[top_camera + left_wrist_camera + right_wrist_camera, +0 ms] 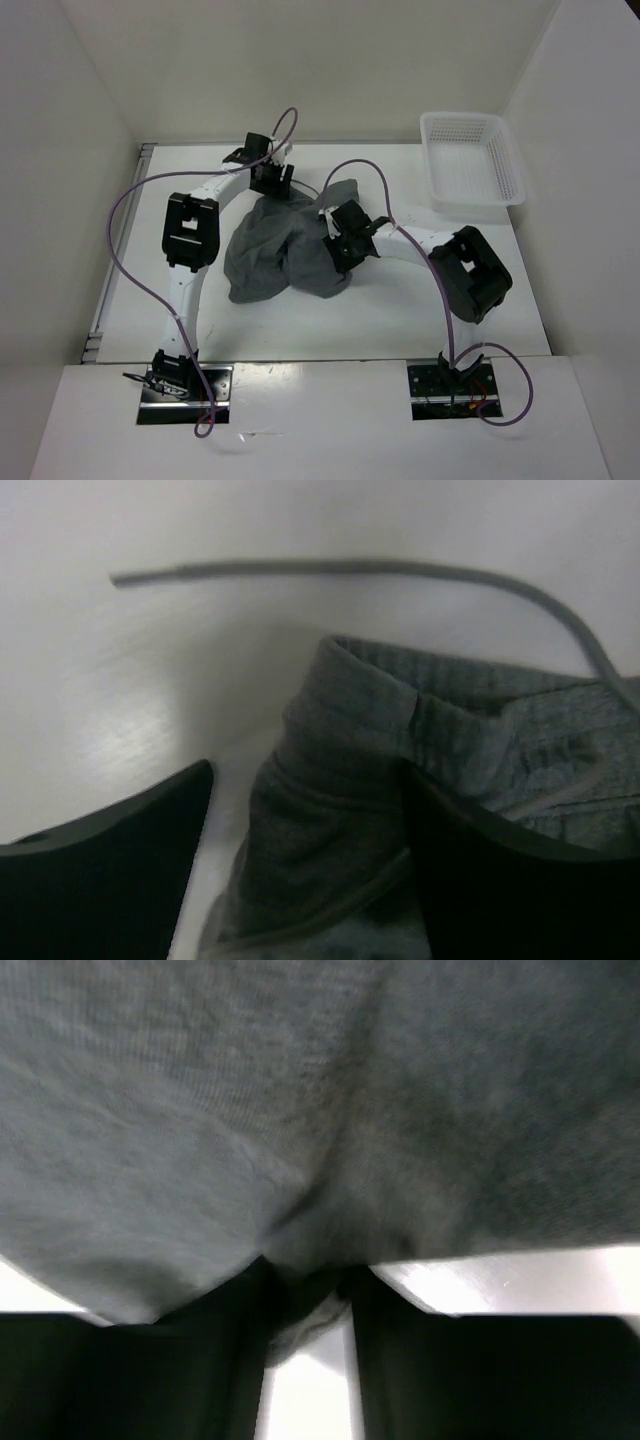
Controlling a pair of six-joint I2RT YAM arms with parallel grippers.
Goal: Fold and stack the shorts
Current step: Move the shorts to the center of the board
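The shorts [270,255] are lying crumpled in a loose heap on the tabletop [400,320], with both arms reaching onto them. The basket [470,165] is sitting well apart from the shorts, off to their far right.

The left end effector [271,186] is hanging over the far edge of the shorts. In the left wrist view its fingers [120,880] are standing spread wide. One is over bare tabletop just beside the cloth and the other is over the cloth itself. The ribbed waistband [400,695] is lying just beyond their tips. Whether either finger is touching the fabric cannot be told. The drawstring [350,568] is trailing out of the shorts and curving across the tabletop just beyond the waistband.

The right end effector [338,258] is sitting on the right side of the shorts, pointing into the heap. In the right wrist view its fingers [470,1380] are drawn close together and are pinching a small fold of grey cloth. The rest of the shorts are bulging out beyond the tips and filling most of that view. A thin strip of tabletop is showing through the narrow gap under the pinched fold.
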